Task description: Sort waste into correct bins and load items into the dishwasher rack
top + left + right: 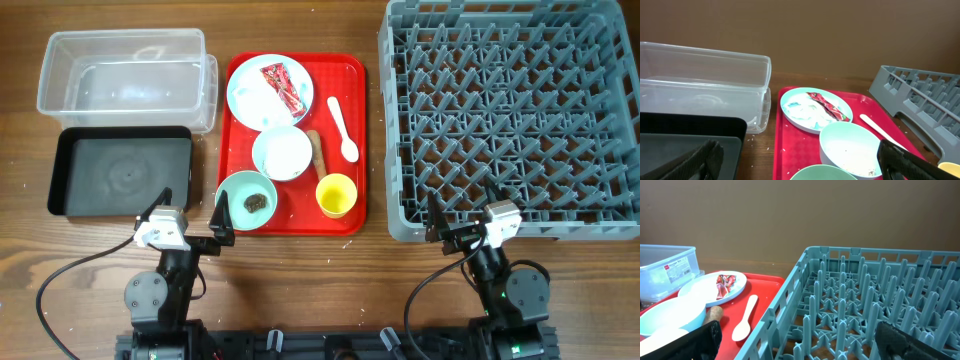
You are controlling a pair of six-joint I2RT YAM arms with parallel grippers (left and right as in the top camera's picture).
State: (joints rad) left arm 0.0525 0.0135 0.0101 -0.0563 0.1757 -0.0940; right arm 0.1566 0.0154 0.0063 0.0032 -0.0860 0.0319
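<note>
On the red tray [350, 140] sit a pale blue plate [252, 100] with a red wrapper [284, 87] and white paper, a bowl [282, 153] with white crumbs, a bowl [246, 200] holding a dark lump, a yellow cup [336, 195], a white spoon [342, 130] and a brown stick [317, 150]. The clear tub [125, 75] and black tray [120, 172] lie left. The grey rack [515, 115] is right. My left gripper [192, 213] is open at the tray's front left corner. My right gripper [462, 218] is open at the rack's front edge.
White crumbs are scattered on the wood [762, 142] between the black tray and the red tray. The rack wall [785, 305] stands right beside the spoon [744, 320]. Cables run from both arm bases along the table's front edge.
</note>
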